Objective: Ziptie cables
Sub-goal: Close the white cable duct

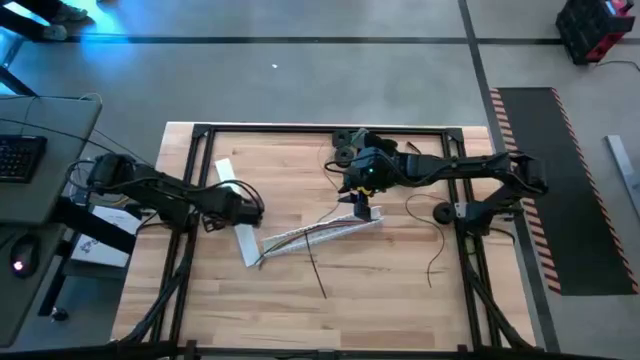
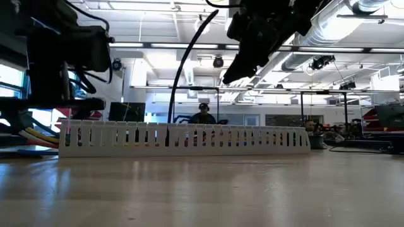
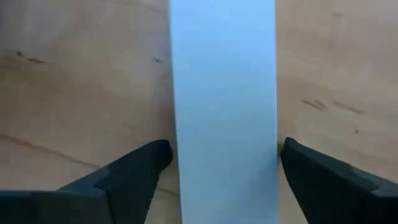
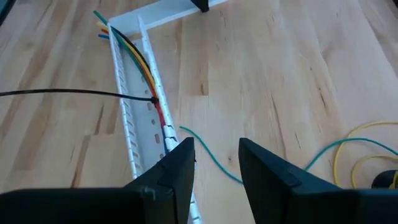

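- The cables [image 4: 147, 79] are sitting inside a slotted white channel [image 1: 320, 233] that runs across the middle of the wooden bench [image 1: 400, 300]. Red, orange, green and black wires run along it, and a few coloured ends poke out of its left end.
- There's a black tie [image 4: 153, 99] wrapped around the bundle partway along, with its long thin tail [image 4: 56, 93] sticking out sideways over the bench.
- The right end effector [image 4: 216, 163] hangs above the right end of the channel with its fingers a narrow gap apart, holding nothing.
- The left end effector [image 3: 225, 158] is down over the flat white strip [image 1: 237, 213] on the left of the bench. Its fingers are spread wide, one on each side of the strip, just beside its edges but not clearly squeezing it.
- That strip meets the left end of the channel at an angle, making a corner.
- A loose green wire [image 4: 211, 155] and a yellow one [image 4: 354, 146] curl on the bare wood to the right of the channel.
- A black wire [image 1: 316, 270] trails toward the near edge.
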{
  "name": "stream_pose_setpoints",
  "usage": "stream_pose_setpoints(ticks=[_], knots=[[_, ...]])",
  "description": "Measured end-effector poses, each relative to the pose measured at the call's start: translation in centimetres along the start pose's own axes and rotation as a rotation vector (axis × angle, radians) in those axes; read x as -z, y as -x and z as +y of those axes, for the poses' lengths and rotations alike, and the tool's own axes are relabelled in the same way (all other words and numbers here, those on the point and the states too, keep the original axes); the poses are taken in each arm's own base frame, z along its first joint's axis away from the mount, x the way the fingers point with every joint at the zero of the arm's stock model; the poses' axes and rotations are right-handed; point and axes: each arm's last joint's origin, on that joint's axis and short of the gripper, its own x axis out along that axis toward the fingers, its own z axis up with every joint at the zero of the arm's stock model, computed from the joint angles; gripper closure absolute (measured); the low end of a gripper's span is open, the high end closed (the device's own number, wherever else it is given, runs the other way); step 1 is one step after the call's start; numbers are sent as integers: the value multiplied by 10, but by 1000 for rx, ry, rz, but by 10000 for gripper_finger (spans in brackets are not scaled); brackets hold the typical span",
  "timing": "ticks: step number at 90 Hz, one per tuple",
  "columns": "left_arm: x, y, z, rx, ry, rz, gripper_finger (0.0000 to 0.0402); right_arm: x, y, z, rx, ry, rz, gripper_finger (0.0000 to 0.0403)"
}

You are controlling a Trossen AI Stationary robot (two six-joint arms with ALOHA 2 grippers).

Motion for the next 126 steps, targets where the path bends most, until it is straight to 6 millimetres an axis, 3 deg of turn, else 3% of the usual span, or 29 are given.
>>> stream_pose_setpoints(ticks=[21, 34, 59, 84, 101, 126], knots=[[-10, 0, -12, 53, -179, 1, 202, -2, 0, 0, -1, -1, -20, 293], [-18, -1, -25, 156, -339, -49, 205, -3, 3, 1, -5, -24, -30, 293], [-31, 12, -48, 245, -685, -81, 229, -14, 36, 6, -13, -42, -122, 293], [-36, 24, -60, 308, -738, -92, 276, -16, 48, 7, -11, -62, -144, 293], [-23, 32, -76, 494, -847, -165, 243, -15, 45, 7, -12, -68, -136, 293], [-12, 7, -62, 399, -799, -224, 133, -13, 44, 7, -13, -70, -117, 293]])
